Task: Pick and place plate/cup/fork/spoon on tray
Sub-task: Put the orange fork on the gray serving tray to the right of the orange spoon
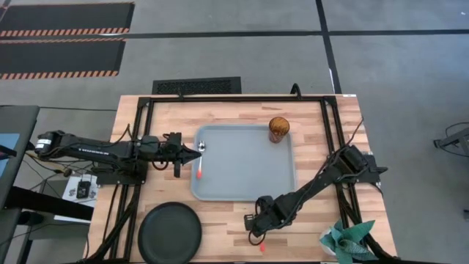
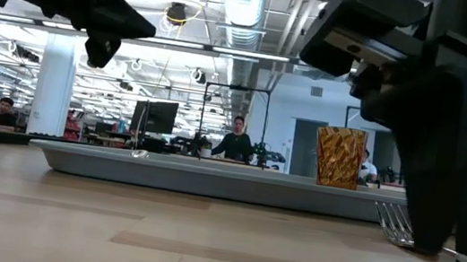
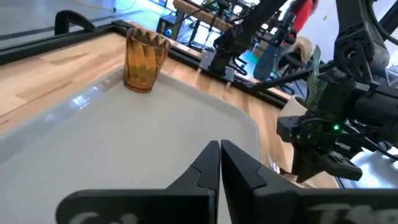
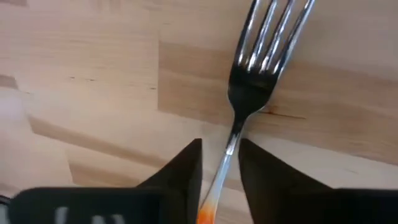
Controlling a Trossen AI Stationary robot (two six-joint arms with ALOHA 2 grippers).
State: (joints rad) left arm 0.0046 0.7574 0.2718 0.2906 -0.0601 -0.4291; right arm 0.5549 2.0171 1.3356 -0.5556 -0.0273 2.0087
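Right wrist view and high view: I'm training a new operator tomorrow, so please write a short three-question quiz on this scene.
1. True or false: the plate lies on the tray.
2. Fill in: the cup stands in a ___ of the tray.
3. Between the jaws of the right gripper lies the: A plate, B cup, C fork.

Key: 1 false, it sits on the table; 2 corner; 3 C.
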